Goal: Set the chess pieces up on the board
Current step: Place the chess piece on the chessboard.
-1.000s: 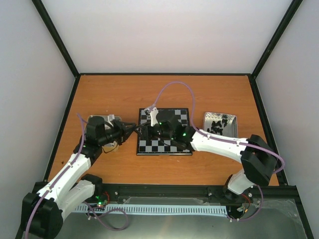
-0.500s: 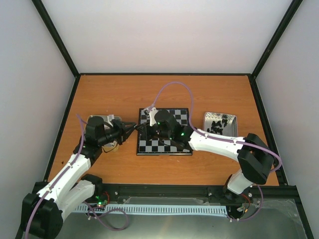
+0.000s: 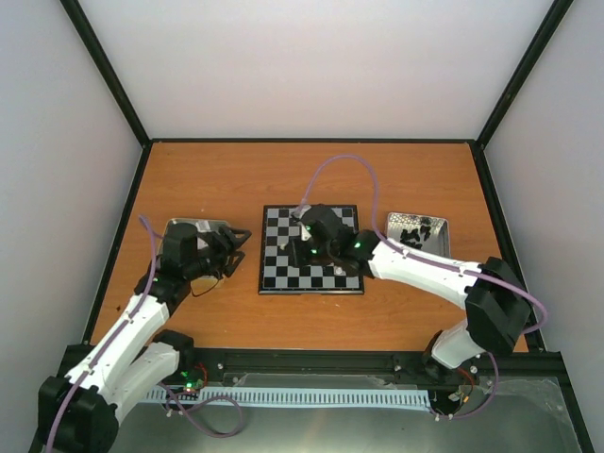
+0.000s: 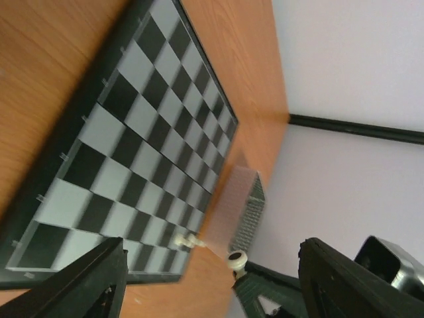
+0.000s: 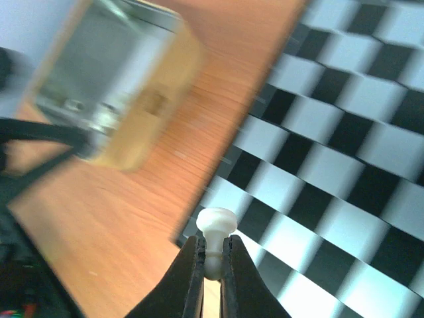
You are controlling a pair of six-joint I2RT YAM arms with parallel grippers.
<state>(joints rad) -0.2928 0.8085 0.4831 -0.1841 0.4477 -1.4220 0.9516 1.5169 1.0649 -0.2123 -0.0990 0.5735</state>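
My right hand (image 5: 212, 268) is pinched tight on a cream-white pawn (image 5: 216, 225), held over the left edge of the board (image 5: 344, 165). My left hand (image 4: 212, 252) gapes wide and empty just left of the board, by a metal tin (image 3: 193, 229). Farther right, black pieces (image 3: 411, 236) lie in another tin (image 3: 442, 226) on the counter (image 3: 217, 179).

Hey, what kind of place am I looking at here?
Probably a robot lab test booth: left arm and right arm bolted to a wooden table, plain white walls in black framing, a chessboard set out.
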